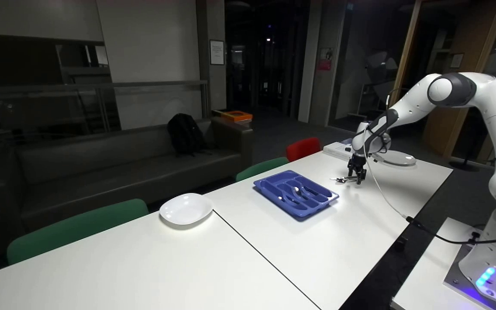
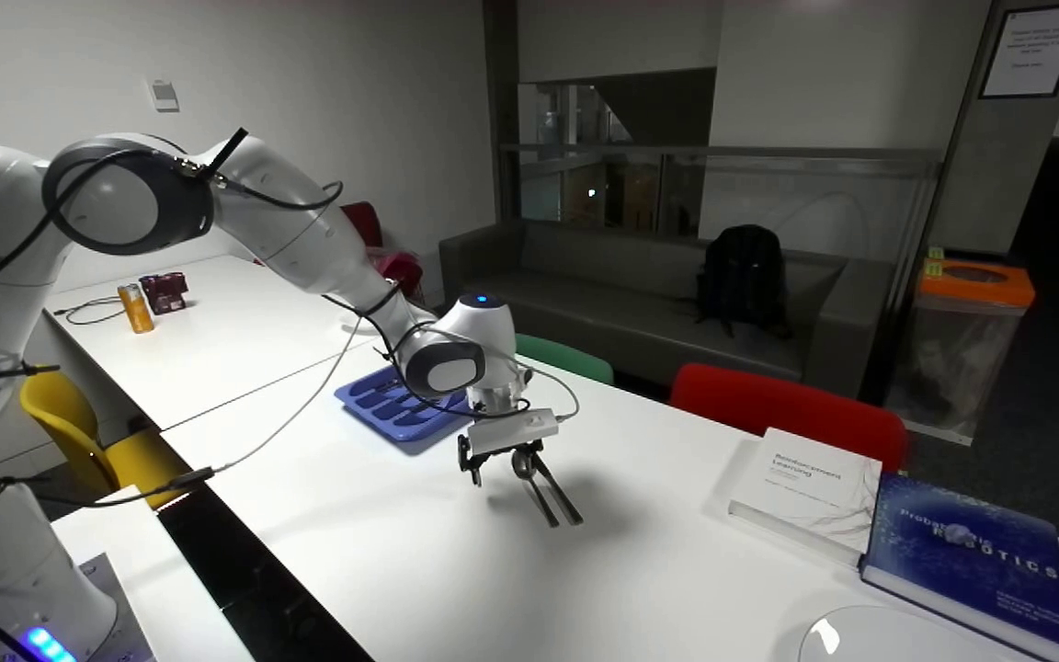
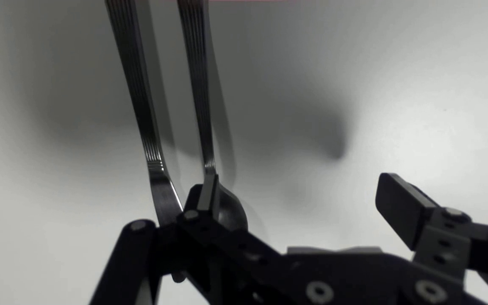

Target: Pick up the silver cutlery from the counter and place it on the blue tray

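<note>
In an exterior view, well to the left of the blue tray (image 1: 312, 209), a white dish (image 1: 186, 209) is set, presumably out of the way; it is glossy, shallow and rounded at the corners. The tray itself is placed within reach of the arm (image 1: 480, 92), likely as the receiving place; it looks moulded in plastic, low-rimmed, and divided into long compartments where some metal utensils (image 1: 297, 189) are already laid. To the right of the tray, apart from it, the silver cutlery (image 2: 558, 491) is laid on the smooth white counter (image 1: 308, 258): a spoon (image 3: 201, 101) and a second piece (image 3: 142, 106), its head mostly hidden. Side by side, they could perhaps be gathered together; their steel-like handles are slim and finely ribbed. Farther right of the tray, the gripper (image 3: 297, 192) is spread wide, with nothing held. That spread is probably meant for straddling, yet one blunt black finger (image 3: 209, 195) is seen over the spoon; whether it is touched cannot be told, and a sideways shift may be needed.
</note>
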Motion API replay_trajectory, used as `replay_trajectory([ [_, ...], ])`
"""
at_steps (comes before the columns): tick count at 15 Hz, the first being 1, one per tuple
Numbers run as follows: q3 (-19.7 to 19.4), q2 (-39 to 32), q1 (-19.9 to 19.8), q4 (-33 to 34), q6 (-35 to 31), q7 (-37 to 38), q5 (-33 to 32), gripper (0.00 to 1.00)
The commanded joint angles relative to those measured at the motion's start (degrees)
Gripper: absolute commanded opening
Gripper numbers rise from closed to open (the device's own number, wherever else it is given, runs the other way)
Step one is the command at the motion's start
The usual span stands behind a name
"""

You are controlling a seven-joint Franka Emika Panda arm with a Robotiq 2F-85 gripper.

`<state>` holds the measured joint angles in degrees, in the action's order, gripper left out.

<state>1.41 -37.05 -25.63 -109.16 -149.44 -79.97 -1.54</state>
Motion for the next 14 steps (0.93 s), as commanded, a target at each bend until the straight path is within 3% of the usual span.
replay_trajectory([
  [1, 0.6, -0.9, -1.1, 2.3, 2.4, -2.8, 1.5, 1.0],
  [14, 0.2, -4.0, -0.8, 6.4, 3.6, -2.2, 1.1, 1.0],
])
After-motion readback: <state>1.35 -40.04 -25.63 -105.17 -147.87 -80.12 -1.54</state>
